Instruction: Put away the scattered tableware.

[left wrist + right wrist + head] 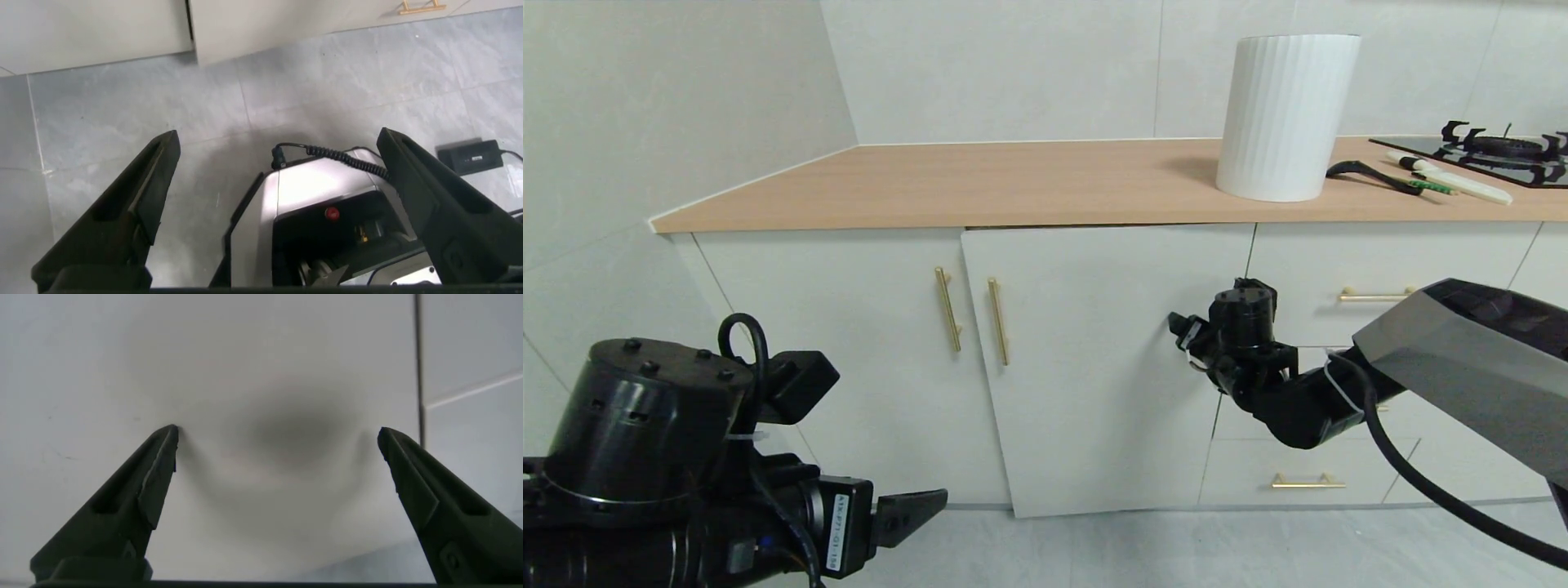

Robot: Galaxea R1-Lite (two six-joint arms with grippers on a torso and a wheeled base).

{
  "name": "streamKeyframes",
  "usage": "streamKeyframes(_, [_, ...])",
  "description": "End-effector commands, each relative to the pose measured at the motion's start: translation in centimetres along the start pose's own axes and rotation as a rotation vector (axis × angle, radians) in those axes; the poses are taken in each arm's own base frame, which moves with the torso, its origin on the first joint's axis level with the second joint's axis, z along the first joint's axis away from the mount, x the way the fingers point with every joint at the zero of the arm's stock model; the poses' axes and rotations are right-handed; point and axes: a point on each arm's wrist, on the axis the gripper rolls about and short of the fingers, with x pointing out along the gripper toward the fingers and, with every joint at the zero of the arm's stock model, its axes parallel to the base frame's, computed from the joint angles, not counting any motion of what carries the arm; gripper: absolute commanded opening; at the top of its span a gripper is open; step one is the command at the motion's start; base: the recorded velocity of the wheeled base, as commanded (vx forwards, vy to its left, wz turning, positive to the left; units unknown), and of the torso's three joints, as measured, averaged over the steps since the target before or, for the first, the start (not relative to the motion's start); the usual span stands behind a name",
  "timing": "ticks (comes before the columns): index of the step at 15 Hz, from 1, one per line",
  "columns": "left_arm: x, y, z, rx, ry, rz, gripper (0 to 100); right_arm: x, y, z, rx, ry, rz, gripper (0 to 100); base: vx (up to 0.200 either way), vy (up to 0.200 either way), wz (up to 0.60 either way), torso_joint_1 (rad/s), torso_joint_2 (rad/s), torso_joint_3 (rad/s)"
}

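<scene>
right tool (1186, 341) sits against the ajar door (1094, 392), spread wide and holding nothing, tips at or just off the panel on its hinge side. that looks like a push to shut it, and a push there has poor leverage. better to slide toward the handle (998, 320) edge and press flat and slow, so the tips don't skid. the tableware (1421, 180) lies at the worktop's (972, 180) right end, between the canister (1286, 114) and the hob (1503, 151). left tool (278, 147) hangs low over the floor (122, 106), spread and empty.
</scene>
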Motion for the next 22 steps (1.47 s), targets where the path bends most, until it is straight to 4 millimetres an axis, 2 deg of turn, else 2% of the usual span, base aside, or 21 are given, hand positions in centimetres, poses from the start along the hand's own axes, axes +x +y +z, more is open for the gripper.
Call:
streamKeyframes(1, [0.0, 0.0, 0.0, -0.001, 0.0, 0.001, 100, 1.0, -0.3, 0.0, 0.006, -0.029, -0.026, 100, 0.0, 0.0, 0.0, 0.0, 0.0, 0.0])
streamKeyframes(4, [0.0, 0.0, 0.0, -0.003, -0.001, 0.0, 100, 1.6, -0.6, -0.1, 0.004, -0.044, -0.052, 100, 0.0, 0.0, 0.0, 0.0, 0.0, 0.0])
streamKeyframes(6, [0.0, 0.0, 0.0, -0.002, 0.002, 0.001, 100, 1.2, -0.6, 0.1, 0.004, -0.04, -0.046, 100, 0.0, 0.0, 0.0, 0.0, 0.0, 0.0])
streamKeyframes(8, [0.0, 0.0, 0.0, -0.002, 0.002, 0.001, 100, -1.5, -0.2, 0.3, -0.012, 0.039, 0.024, 100, 0.0, 0.0, 0.0, 0.0, 0.0, 0.0])
streamKeyframes(9, [0.0, 0.0, 0.0, -0.001, 0.002, 0.0, 100, -4.4, -0.3, 0.3, -0.03, 0.158, 0.124, 100, 0.0, 0.0, 0.0, 0.0, 0.0, 0.0])
streamKeyframes(10, [0.0, 0.0, 0.0, -0.002, 0.002, 0.001, 100, -5.7, -0.5, 0.5, -0.035, 0.21, 0.171, 100, 0.0, 0.0, 0.0, 0.0, 0.0, 0.0])
streamKeyframes(11, [0.0, 0.0, 0.0, -0.002, 0.001, 0.0, 100, -9.2, -1.4, 1.1, -0.059, 0.368, 0.333, 100, 0.0, 0.0, 0.0, 0.0, 0.0, 0.0])
streamKeyframes(12, [0.0, 0.0, 0.0, -0.001, 0.0, 0.001, 100, -10.3, -1.6, 1.5, -0.08, 0.405, 0.394, 100, 0.0, 0.0, 0.0, 0.0, 0.0, 0.0])
streamKeyframes(16, [-0.2, 0.1, 0.0, -0.004, -0.007, -0.001, 100, -10.7, -1.6, 1.9, -0.123, 0.378, 0.391, 100, 0.0, 0.0, 0.0, 0.0, 0.0, 0.0])
streamKeyframes(18, [-1.3, 0.2, 0.0, -0.007, -0.044, -0.016, 100, -11.5, -1.5, 3.4, -0.174, 0.285, 0.353, 100, 0.0, 0.0, 0.0, 0.0, 0.0, 0.0])
streamKeyframes(19, [-1.3, 0.2, 0.0, -0.007, -0.044, -0.016, 100, -11.5, -1.5, 3.4, -0.174, 0.285, 0.353, 100, 0.0, 0.0, 0.0, 0.0, 0.0, 0.0])
streamKeyframes(20, [-2.5, 0.4, 0.2, -0.016, -0.097, -0.029, 100, -13.3, -1.5, 5.6, -0.208, 0.19, 0.33, 100, 0.0, 0.0, 0.0, 0.0, 0.0, 0.0])
streamKeyframes(21, [-2.8, 0.6, 0.2, -0.022, -0.109, -0.022, 100, -14.0, -1.6, 6.0, -0.212, 0.176, 0.327, 100, 0.0, 0.0, 0.0, 0.0, 0.0, 0.0])
streamKeyframes(22, [-3.9, 1.8, -0.9, -0.016, -0.14, 0.018, 100, -16.2, -2.5, 8.0, -0.219, 0.109, 0.304, 100, 0.0, 0.0, 0.0, 0.0, 0.0, 0.0])
